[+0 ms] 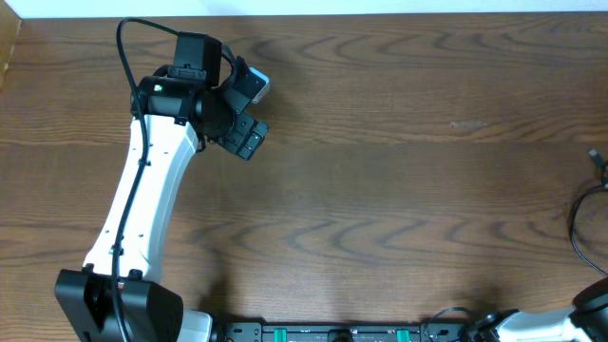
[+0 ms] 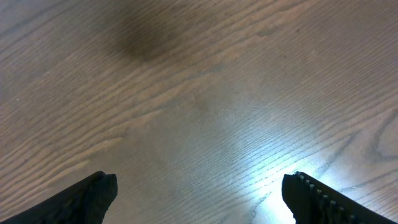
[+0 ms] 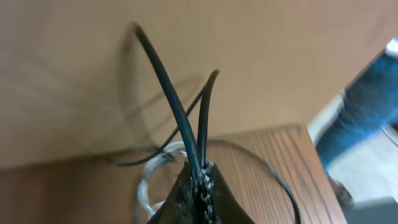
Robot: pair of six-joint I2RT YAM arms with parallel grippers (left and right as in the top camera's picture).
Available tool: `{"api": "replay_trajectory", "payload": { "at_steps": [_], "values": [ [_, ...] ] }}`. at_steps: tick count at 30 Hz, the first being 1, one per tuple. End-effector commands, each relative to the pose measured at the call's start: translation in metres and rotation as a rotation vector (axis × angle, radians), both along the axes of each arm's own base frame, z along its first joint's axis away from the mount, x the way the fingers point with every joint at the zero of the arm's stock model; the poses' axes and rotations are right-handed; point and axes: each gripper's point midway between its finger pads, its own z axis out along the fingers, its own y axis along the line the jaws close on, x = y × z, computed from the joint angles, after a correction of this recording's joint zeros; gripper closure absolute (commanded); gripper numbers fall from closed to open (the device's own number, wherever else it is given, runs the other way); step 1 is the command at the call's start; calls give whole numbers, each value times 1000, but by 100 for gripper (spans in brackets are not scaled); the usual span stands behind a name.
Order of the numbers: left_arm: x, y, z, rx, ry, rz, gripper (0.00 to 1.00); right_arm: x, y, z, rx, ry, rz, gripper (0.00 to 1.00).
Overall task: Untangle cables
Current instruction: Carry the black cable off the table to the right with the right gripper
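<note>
Right gripper [image 3: 199, 177] pinches black cables [image 3: 194, 146] — left gripper [image 2: 199, 186] gapes.

Two dark fingertips [image 2: 93, 196] of the left pincer [image 2: 199, 199] stand wide apart. Bare wooden worktop [image 2: 205, 93] lies beneath, glare near right.

Nothing in any view is showing clearly enough to read as writing, a number, a brand or a sign. The dark brown wood-grain table [image 1: 380, 142] and the white-and-black robot arm [image 1: 142, 199] are bearing no legible marking, and the small green patches on the black bar [image 1: 332, 334] along the near table edge are appearing too tiny to make out. The thin black cables [image 3: 175, 106] are likewise carrying no readable print.
</note>
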Motion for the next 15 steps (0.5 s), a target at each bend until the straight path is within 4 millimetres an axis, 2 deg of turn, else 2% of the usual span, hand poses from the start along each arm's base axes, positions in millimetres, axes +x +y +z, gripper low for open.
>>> {"api": "replay_trajectory", "payload": {
  "at_steps": [1,2,4,5,6,7,8,9,15],
  "values": [
    [-2,0,1,-16,7,4,10,-5,-4,-33,78,-11,-52,99],
    [-3,0,0,-15,9,4,10,-7,-4,-44,106,6,-56,99],
    [-3,0,0,-15,10,4,10,-3,-4,-55,137,-3,-39,99],
    [-3,0,0,-15,12,4,10,1,-4,-60,159,-22,-18,85],
    [-4,0,0,-15,12,4,10,5,-3,-65,179,-41,2,60],
    [-4,0,0,-15,12,4,10,7,-2,-67,196,-54,14,40],
    [-4,0,0,-15,12,4,10,8,0,-69,210,-63,22,9],
    [-4,0,0,-15,12,4,10,7,0,-69,212,-66,24,1],
    [-4,0,0,-15,12,4,10,8,0,-70,220,-26,69,1]
  ]
}}
